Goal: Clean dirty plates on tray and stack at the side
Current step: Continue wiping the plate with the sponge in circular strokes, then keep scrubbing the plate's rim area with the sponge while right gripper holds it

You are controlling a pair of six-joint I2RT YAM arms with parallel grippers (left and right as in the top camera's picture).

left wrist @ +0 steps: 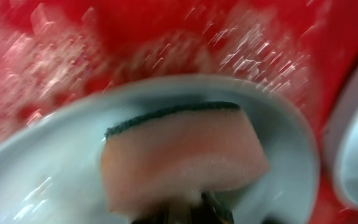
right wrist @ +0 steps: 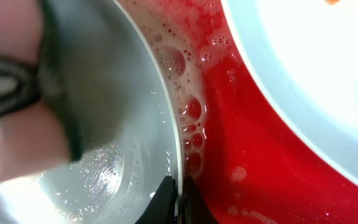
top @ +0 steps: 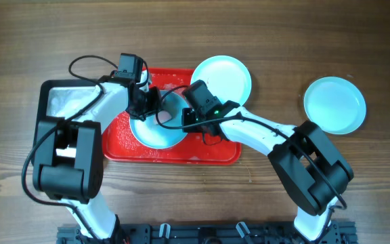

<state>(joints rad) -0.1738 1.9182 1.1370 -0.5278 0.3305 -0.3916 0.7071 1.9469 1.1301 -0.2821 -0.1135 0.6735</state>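
The brown wooden table [top: 283, 203] carries the large red rectangular plastic tray [top: 175, 154], which lies mid-table and is wet with suds; a round pale turquoise plate [top: 156, 134] rests on the tray's left half; the right gripper [right wrist: 178, 190] has its two fingers pinched tight on that plate's right rim; the left gripper [top: 149, 103], coming from the far left, clamps a salmon-pink sponge with a dark green scouring face [left wrist: 185, 158] set on the plate's wet inside; a grey metal pan with a black rim [top: 70, 102] sits just left of the tray; a third turquoise plate [top: 335, 105] lies well apart on the right; farthest, a second turquoise plate [top: 225, 76] overlaps the tray's far right corner.
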